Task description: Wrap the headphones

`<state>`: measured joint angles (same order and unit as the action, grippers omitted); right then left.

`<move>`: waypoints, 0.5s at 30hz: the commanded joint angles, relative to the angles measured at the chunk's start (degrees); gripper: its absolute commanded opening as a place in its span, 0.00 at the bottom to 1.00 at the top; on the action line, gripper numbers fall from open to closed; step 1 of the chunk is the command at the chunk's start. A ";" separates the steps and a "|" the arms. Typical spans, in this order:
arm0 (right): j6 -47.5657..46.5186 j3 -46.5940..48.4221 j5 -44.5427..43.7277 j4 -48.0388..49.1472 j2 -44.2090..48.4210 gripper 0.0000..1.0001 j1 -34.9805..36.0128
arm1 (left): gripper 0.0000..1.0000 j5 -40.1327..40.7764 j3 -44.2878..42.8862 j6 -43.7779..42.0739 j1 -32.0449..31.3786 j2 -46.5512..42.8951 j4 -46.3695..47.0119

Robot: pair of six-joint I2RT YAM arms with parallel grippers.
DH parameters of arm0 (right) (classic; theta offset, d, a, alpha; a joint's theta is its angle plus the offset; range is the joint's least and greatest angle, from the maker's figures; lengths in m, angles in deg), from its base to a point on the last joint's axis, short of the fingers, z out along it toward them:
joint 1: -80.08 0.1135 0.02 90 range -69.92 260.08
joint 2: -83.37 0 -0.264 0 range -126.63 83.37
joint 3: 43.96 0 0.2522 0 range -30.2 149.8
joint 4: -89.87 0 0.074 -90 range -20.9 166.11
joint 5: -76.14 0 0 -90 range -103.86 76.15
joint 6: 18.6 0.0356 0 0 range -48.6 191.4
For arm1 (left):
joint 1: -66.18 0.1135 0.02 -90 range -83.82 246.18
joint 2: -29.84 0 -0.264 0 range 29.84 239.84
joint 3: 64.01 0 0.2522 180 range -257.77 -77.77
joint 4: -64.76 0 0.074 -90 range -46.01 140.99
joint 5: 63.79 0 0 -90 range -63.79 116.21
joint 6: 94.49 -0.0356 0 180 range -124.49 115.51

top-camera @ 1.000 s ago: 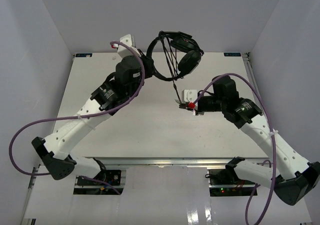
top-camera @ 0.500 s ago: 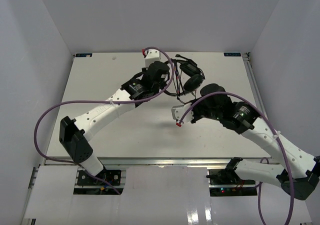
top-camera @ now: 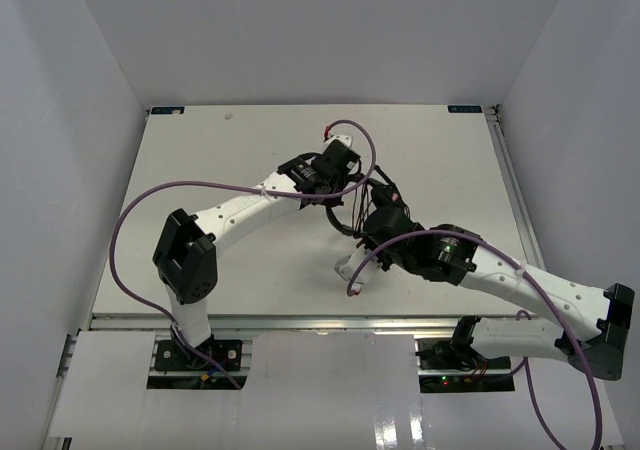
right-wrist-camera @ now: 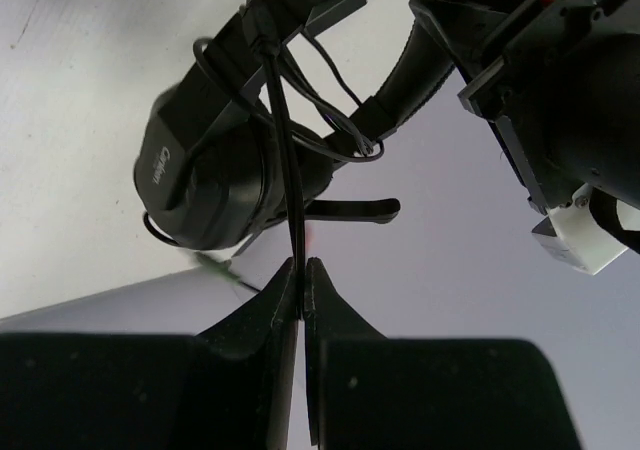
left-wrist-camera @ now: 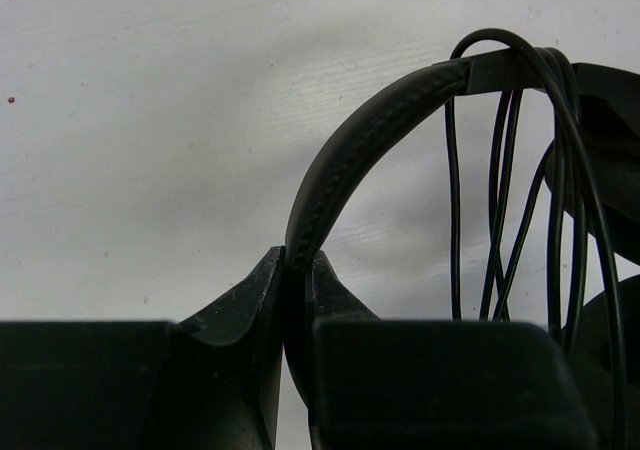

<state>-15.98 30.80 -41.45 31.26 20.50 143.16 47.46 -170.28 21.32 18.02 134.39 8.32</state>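
The black headphones (top-camera: 368,206) hang between my two grippers over the middle of the table. My left gripper (left-wrist-camera: 297,262) is shut on the padded headband (left-wrist-camera: 365,135), which arcs up and to the right. Several turns of thin black cord (left-wrist-camera: 500,200) loop over the headband's far end. In the top view my left gripper (top-camera: 346,187) sits at the left side of the headset. My right gripper (right-wrist-camera: 301,266) is shut on the cord (right-wrist-camera: 284,140), which runs taut up to the band. One earcup (right-wrist-camera: 205,195) and the boom mic (right-wrist-camera: 350,210) hang right in front of it. My right gripper (top-camera: 380,224) sits close against the headset.
The white table (top-camera: 220,160) is enclosed by pale walls at the left, right and back. Purple robot cables (top-camera: 130,225) arc off both arms. The right arm lies low across the table's near right part. A metal rail (top-camera: 300,322) runs along the front edge.
Both arms have brought the headphones from high at the back down toward the table's middle. The right gripper has closed in on the headset along the cord.
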 commanded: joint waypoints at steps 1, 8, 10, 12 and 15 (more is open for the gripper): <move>-7.71 -1.40 -7.01 1.34 0.10 0.08 2.77 | 0.00 -6.46 -3.47 -5.00 0.18 -0.03 -2.26; -4.39 0.96 -1.65 0.29 -2.43 0.08 4.88 | 0.00 -12.51 -2.32 -6.90 0.16 0.36 -1.72; -2.60 2.20 1.39 -0.01 -2.79 0.08 4.95 | 0.00 -13.49 -1.55 -7.02 0.09 -0.19 -1.06; 0.27 3.34 5.07 -0.54 -3.25 0.08 4.86 | 0.00 -14.09 -0.63 -6.99 0.16 -0.50 -0.46; 4.81 7.11 9.63 -2.13 -4.13 0.08 4.76 | 0.00 -15.13 -0.39 -6.71 0.16 -0.79 0.15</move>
<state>-17.25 32.03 -38.47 30.25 16.65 147.69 36.08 -170.78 14.53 18.06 136.49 5.40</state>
